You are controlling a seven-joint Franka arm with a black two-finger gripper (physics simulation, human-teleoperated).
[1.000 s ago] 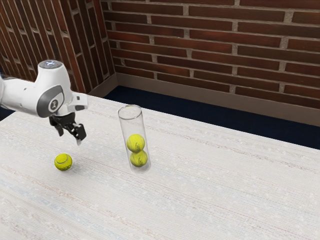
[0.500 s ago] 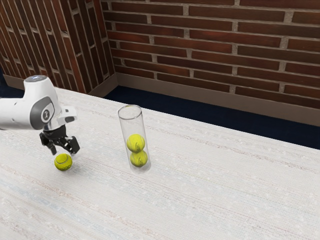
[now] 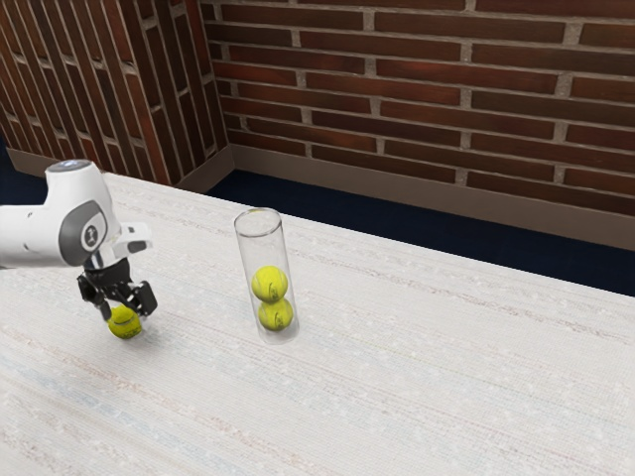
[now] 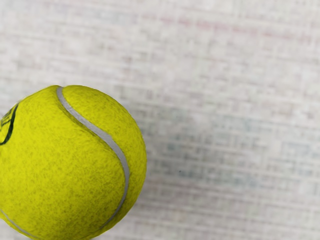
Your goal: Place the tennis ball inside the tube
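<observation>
In the exterior view my black gripper (image 3: 126, 315) is low over the loose tennis ball (image 3: 125, 324), its fingers standing open on either side of the ball's upper part. That yellow-green ball rests on the table; in the wrist view the ball (image 4: 75, 165) looms large, off to one side, with a grey seam and part of a dark logo. A clear tube (image 3: 244, 260) stands upright with its round mouth open at the top. Inside it, one tennis ball (image 3: 269, 284) sits on another ball (image 3: 276, 315) at the bottom.
The pale, streaked table (image 3: 427, 377) carries both the ball and the tube. The tube stands toward the exterior view's right from my hand. Beyond the table's far edge are a dark floor and a brick wall (image 3: 427, 89).
My hand has moved down and toward the exterior view's left, from above the table to around the loose ball. That ball and the tube have stayed where they were.
</observation>
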